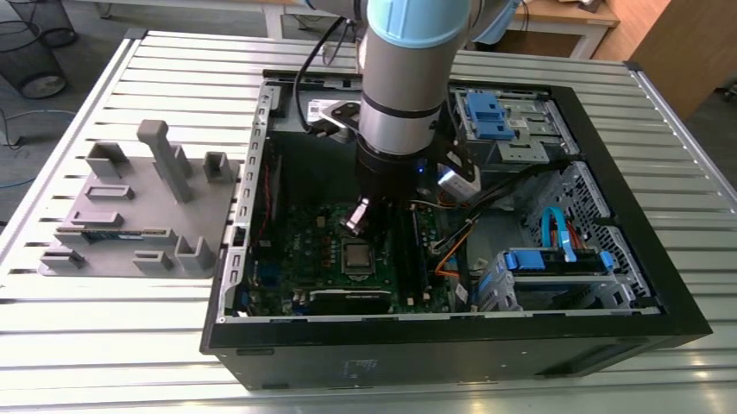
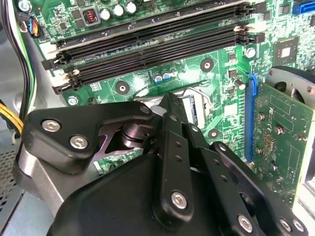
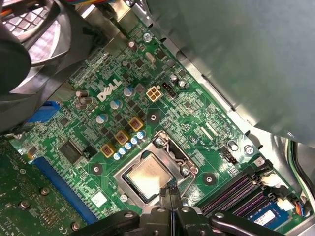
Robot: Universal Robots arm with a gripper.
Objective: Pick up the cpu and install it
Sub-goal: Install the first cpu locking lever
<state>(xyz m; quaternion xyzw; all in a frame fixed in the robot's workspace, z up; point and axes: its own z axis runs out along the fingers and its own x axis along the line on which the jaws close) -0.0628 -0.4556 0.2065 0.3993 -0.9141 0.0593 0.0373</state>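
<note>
Your tool (image 3: 170, 191), tips pressed together and empty, sits beside the cpu (image 3: 147, 176) in its socket (image 3: 170, 147); work gently, squarely.

Soft light is falling on the table (image 1: 116, 345), while the computer case (image 1: 461, 345) is looking dark inside. In the first wrist view the cpu (image 3: 147, 178) is shining a little and a grey panel (image 3: 236, 59) is looking blurry

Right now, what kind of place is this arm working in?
Probably a robotics lab or test workcell, not a factory line: an open computer case lies on a slatted metal table, a grey parts fixture beside it, with wooden desks and a wire bin behind.
</note>
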